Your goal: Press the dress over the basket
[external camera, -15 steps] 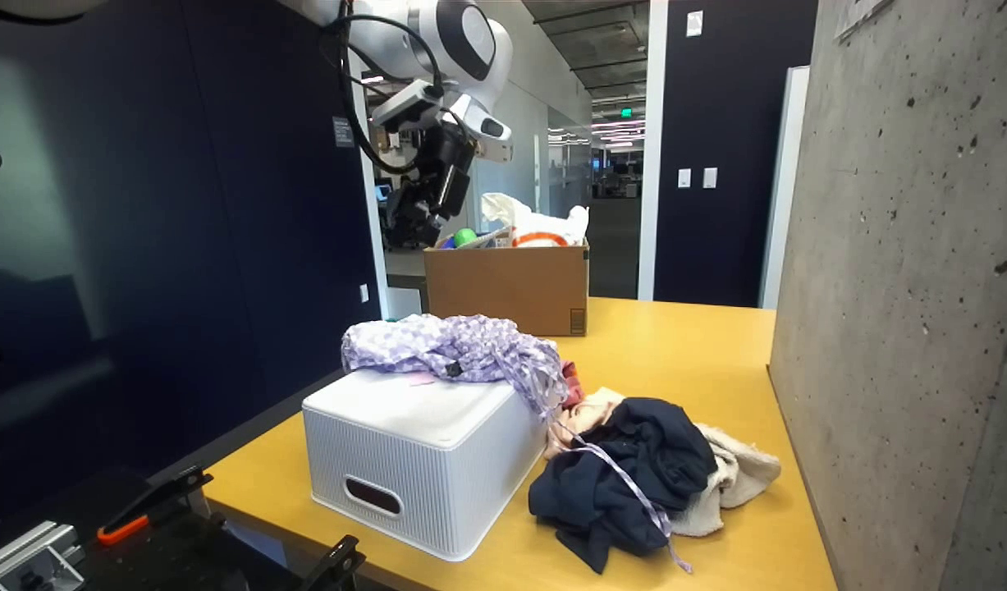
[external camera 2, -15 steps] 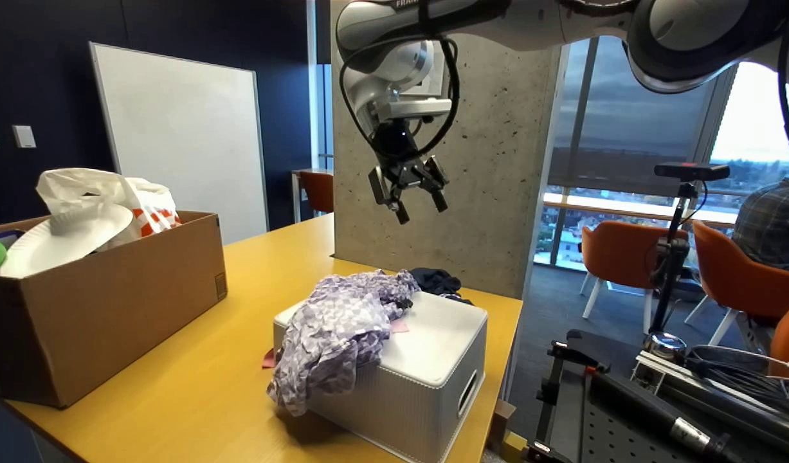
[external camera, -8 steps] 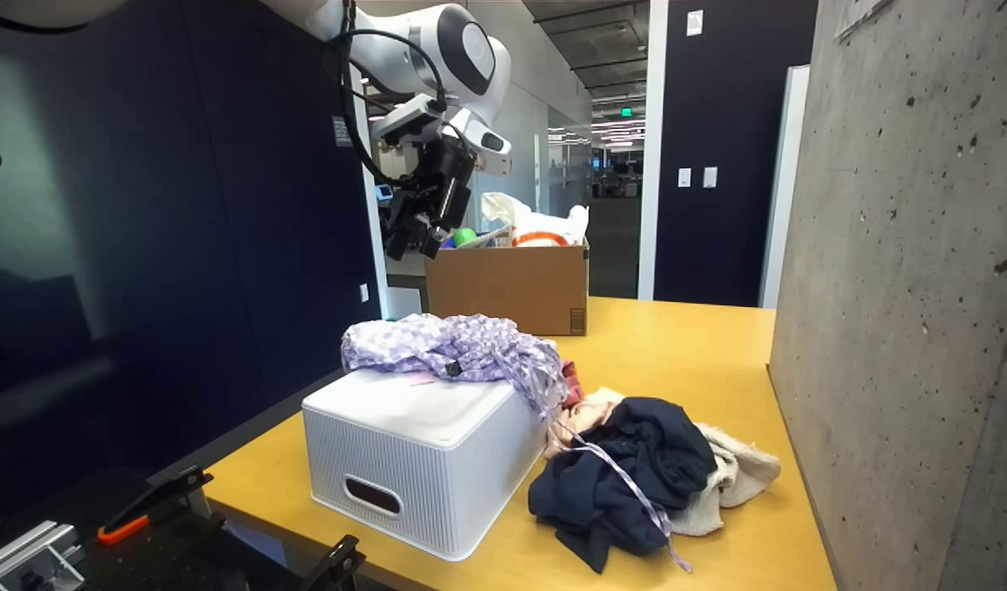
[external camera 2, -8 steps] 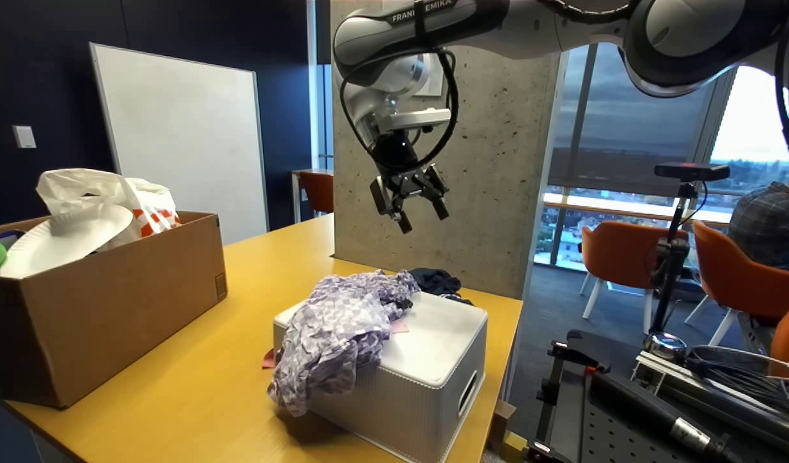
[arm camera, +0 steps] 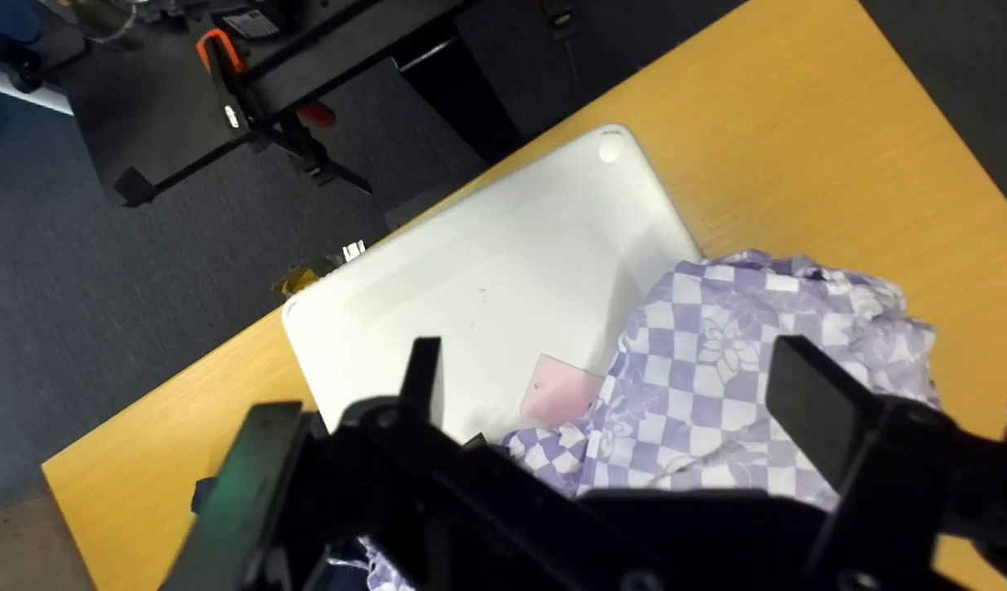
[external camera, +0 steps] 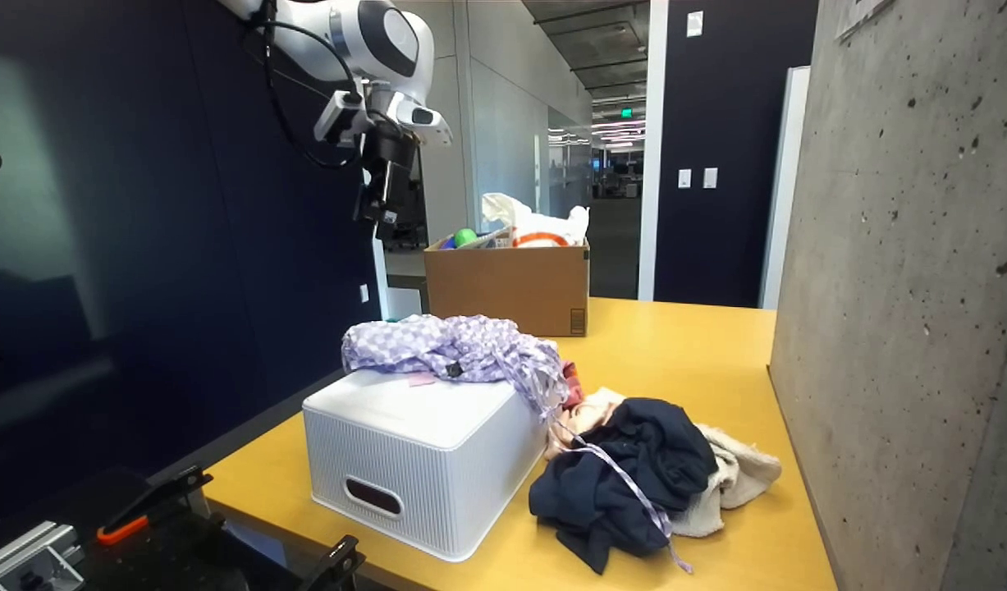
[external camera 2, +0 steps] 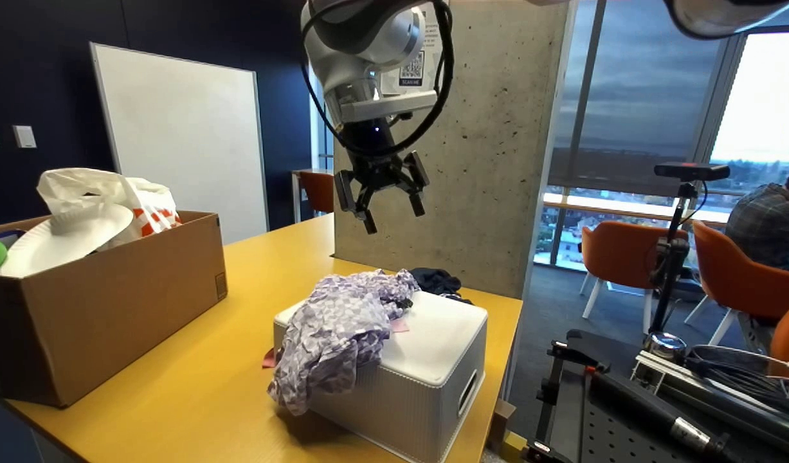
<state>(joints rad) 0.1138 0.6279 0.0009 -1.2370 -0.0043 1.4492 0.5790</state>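
Note:
The dress [external camera: 454, 345], crumpled lavender-and-white checked cloth, lies across the back part of the flat white top of the basket [external camera: 388, 484]. One end droops down the basket's side toward the table, as the dress [external camera 2: 330, 334] shows in an exterior view. A thin tie of it trails over a dark heap of clothes. My gripper [external camera 2: 394, 216] hangs in the air well above both, pointing down, its fingers wide apart with nothing between them. From the wrist view, the dress [arm camera: 716, 369] appears beneath the gripper [arm camera: 610, 361], partly hidden by it; a pink tag [arm camera: 560, 390] pokes out.
A brown cardboard box [external camera 2: 130, 308] with bags and a paper plate stands farther along the yellow table [external camera: 684, 345]. Navy clothes [external camera: 634, 468] and a beige cloth [external camera: 733, 476] lie beside the basket. A concrete pillar [external camera: 897, 287] borders the table.
My gripper dipped slightly, then swung leftward in both exterior views, rising a little and looking nearer in one of them. It has stayed open. Dress and basket have not moved.

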